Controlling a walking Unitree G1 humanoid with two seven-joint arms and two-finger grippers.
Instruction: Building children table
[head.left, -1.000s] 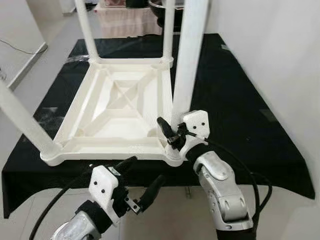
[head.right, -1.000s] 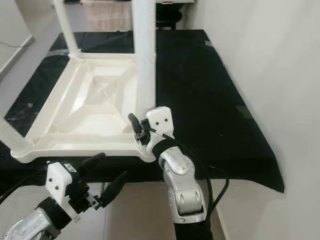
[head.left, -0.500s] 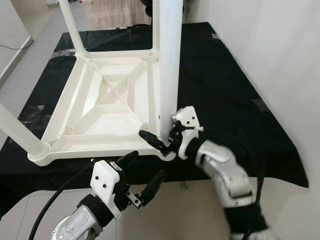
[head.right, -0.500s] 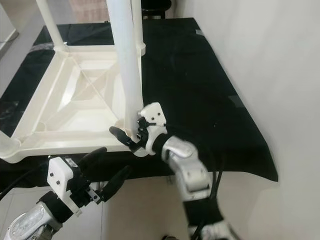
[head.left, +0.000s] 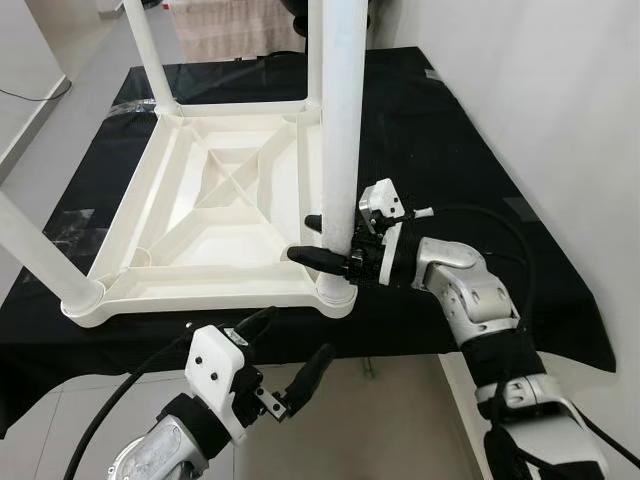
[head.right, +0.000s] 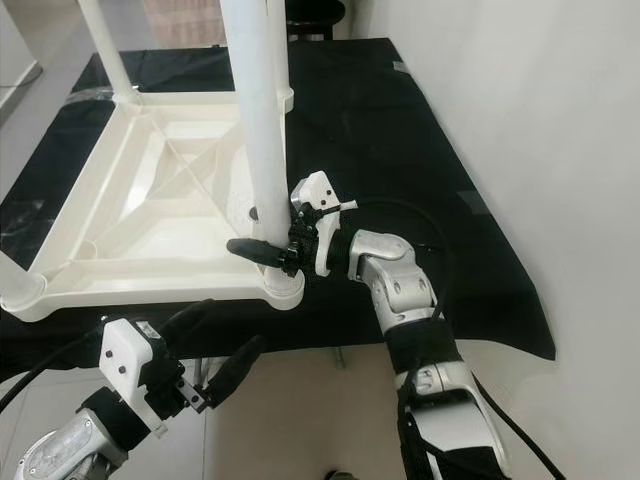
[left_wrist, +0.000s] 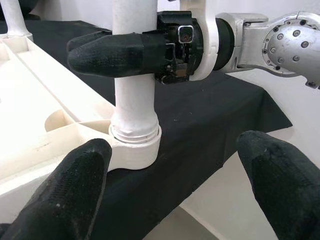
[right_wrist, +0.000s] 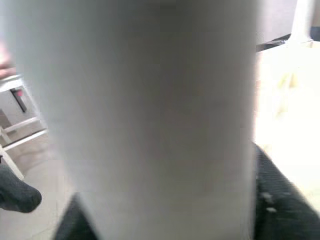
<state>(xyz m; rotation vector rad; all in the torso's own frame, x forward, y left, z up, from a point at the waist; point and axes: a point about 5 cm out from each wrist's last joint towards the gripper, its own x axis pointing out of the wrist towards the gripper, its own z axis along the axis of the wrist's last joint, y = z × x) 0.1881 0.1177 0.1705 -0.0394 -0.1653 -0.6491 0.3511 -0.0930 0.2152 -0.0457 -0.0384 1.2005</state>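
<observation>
Tabletop (head.left: 225, 215) lies upside down on black cloth (head.left: 450, 150), legs up. Right gripper (head.left: 325, 245) clamps near-corner table leg (head.left: 342, 120) just above its socket. Left gripper (head.left: 290, 355) hovers spread below the cloth's edge, holding nothing.

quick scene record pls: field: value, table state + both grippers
table: white plastic tabletop lies upside down on a black cloth
legs: four stand upright in the corner sockets
near-right leg: seated in its socket
right gripper: shut on that leg just above the socket, arm reaching in from the right
left gripper: open, holds nothing, below the near edge of the cloth, aimed at the same corner
</observation>
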